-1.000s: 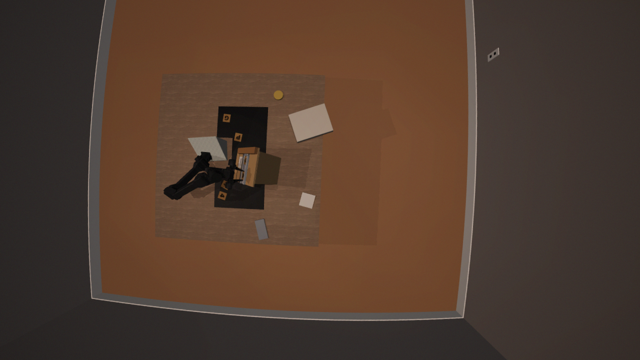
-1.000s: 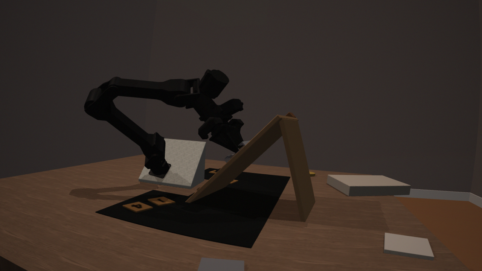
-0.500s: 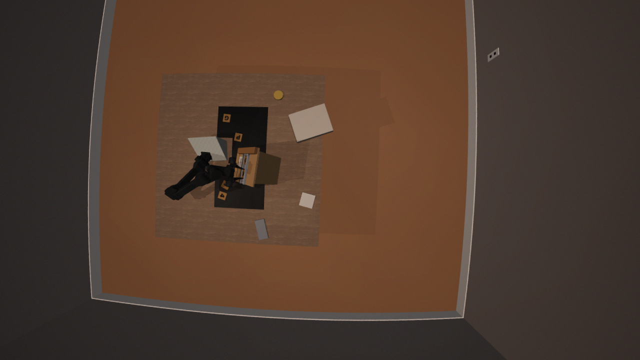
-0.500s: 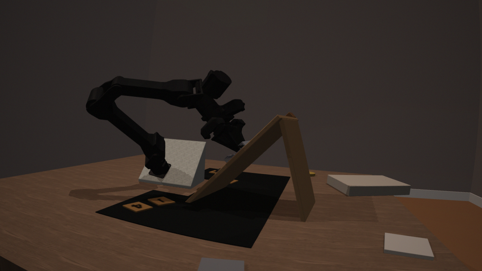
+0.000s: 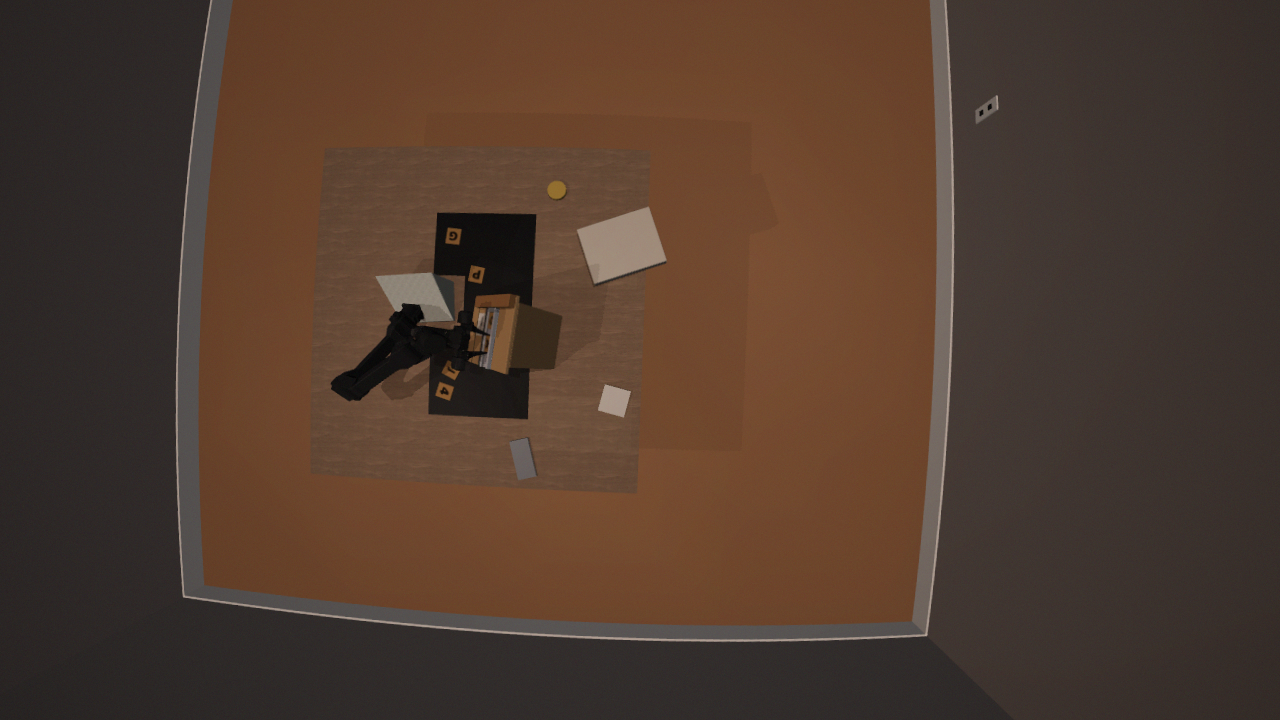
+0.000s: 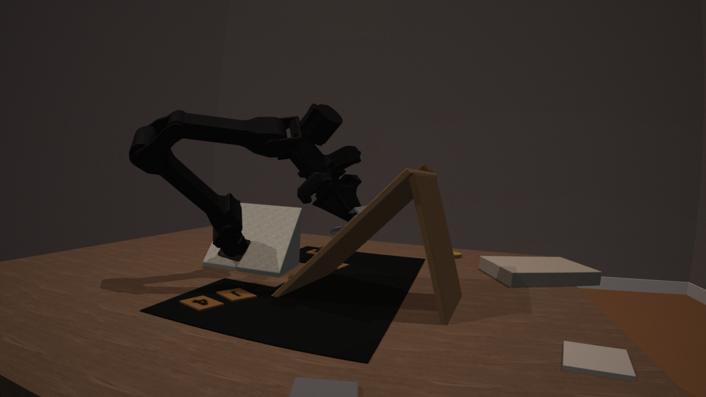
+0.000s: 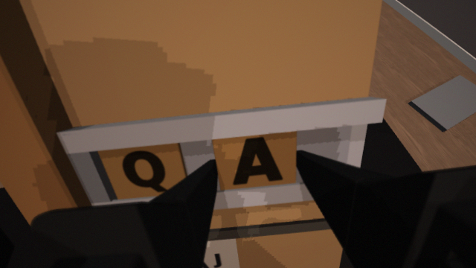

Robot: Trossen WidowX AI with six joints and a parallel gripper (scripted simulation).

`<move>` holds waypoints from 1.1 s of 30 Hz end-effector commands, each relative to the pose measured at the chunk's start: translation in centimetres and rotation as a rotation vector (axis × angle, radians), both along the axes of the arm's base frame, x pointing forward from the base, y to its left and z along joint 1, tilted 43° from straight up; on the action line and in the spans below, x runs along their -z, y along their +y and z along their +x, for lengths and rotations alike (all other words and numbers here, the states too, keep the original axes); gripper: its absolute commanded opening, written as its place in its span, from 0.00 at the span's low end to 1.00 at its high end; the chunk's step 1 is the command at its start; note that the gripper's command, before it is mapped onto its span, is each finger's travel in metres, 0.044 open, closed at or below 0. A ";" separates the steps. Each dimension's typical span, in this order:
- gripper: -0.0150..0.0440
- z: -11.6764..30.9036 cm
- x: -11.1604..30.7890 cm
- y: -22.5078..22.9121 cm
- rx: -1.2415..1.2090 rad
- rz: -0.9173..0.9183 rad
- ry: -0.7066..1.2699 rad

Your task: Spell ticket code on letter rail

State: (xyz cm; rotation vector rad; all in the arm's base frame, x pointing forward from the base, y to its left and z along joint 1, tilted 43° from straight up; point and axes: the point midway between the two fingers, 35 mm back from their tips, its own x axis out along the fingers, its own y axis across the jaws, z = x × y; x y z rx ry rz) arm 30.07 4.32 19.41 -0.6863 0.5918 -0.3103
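Observation:
The wooden board (image 5: 503, 338) (image 6: 345, 241) (image 7: 260, 56) leans as an easel and bears the pale letter rail (image 7: 297, 112). In the wrist view the Q tile (image 7: 143, 169) sits near the rail's left end. My gripper (image 5: 486, 344) (image 6: 355, 212) (image 7: 256, 161) is shut on the A tile (image 7: 228, 149), which stands upright inside the rail, a small gap right of Q. Rail shows bare right of A. The ticket (image 7: 228, 247) below is mostly hidden by a finger; a J shows. Loose tiles are G (image 5: 452, 235), P (image 5: 476, 274), J (image 5: 450, 369) (image 6: 236, 294) and 4 (image 5: 443, 391) (image 6: 201, 302).
A black mat (image 5: 492, 241) (image 6: 320, 316) lies under the board. A pale wedge (image 5: 416, 295) (image 6: 271, 231) is by the arm's base. Around stand a cream box (image 5: 622, 244) (image 6: 538, 264), white square (image 5: 614, 400) (image 6: 597, 360), grey block (image 5: 522, 458) (image 7: 446, 102) and yellow disc (image 5: 556, 189).

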 end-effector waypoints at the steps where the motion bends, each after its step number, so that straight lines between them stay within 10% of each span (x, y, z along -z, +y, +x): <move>1: 0.25 0.0 0.2 0.3 0.004 0.004 -0.006; 18: 0.25 0.1 0.9 1.1 0.004 0.004 -0.006; 29: 0.74 -0.2 0.7 1.2 0.003 0.004 -0.005; 33: 0.75 -0.6 0.6 1.4 0.004 0.004 -0.005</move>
